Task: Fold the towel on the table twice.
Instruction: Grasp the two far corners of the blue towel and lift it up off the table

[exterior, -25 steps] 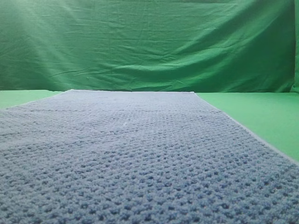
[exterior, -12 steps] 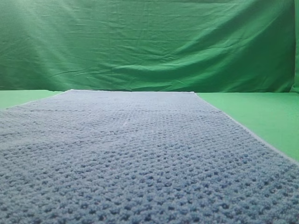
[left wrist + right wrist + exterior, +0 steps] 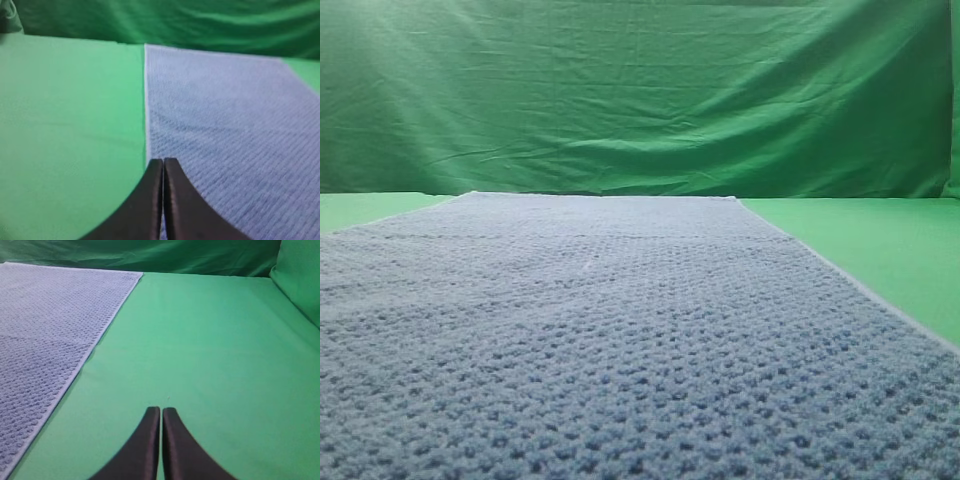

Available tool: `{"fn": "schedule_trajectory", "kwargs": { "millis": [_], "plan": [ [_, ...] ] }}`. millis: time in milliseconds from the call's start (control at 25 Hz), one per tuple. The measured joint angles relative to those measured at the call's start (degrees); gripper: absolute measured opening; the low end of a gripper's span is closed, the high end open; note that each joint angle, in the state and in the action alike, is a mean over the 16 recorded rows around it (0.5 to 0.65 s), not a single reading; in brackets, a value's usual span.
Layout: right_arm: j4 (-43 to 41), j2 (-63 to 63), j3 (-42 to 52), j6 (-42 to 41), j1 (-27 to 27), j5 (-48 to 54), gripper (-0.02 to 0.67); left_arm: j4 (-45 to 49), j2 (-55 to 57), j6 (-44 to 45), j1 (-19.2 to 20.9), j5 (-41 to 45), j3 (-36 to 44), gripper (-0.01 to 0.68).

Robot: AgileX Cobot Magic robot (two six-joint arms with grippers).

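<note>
Half the towel cut off by frame edges.

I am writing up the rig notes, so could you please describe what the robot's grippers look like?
Only the tips show. The left gripper and the right gripper each have two smooth, plain black jaws that curve outward toward the base and taper to narrow tips. No cables or markings are visible.

Bare table flanks the flat towel on both sides; only the backdrop closes the far end.
</note>
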Motion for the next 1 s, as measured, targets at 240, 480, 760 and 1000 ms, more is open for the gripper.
{"fn": "schedule_trajectory", "kwargs": {
  "millis": [240, 480, 760, 1000],
  "plan": [
    [0.56, 0.00, 0.05, 0.73, 0.00, -6.31, 0.000, -4.95, 0.00, -0.33, 0.00, -9.34, 0.01, 0.000],
    [2.52, 0.00, -0.21, 3.10, 0.00, -15.10, 0.000, -6.60, 0.01, -1.39, 0.00, -14.58, -1.82, 0.000],
    [4.99, 0.01, -5.22, 6.08, 0.00, -16.80, 0.000, -6.92, 2.42, -2.62, 0.00, -7.83, -9.63, 0.000],
    [5.56, 0.27, -12.79, 6.93, 0.00, -12.12, 0.000, -7.10, 6.86, -2.91, 0.00, 2.86, -17.51, 0.000]
  ]
}}
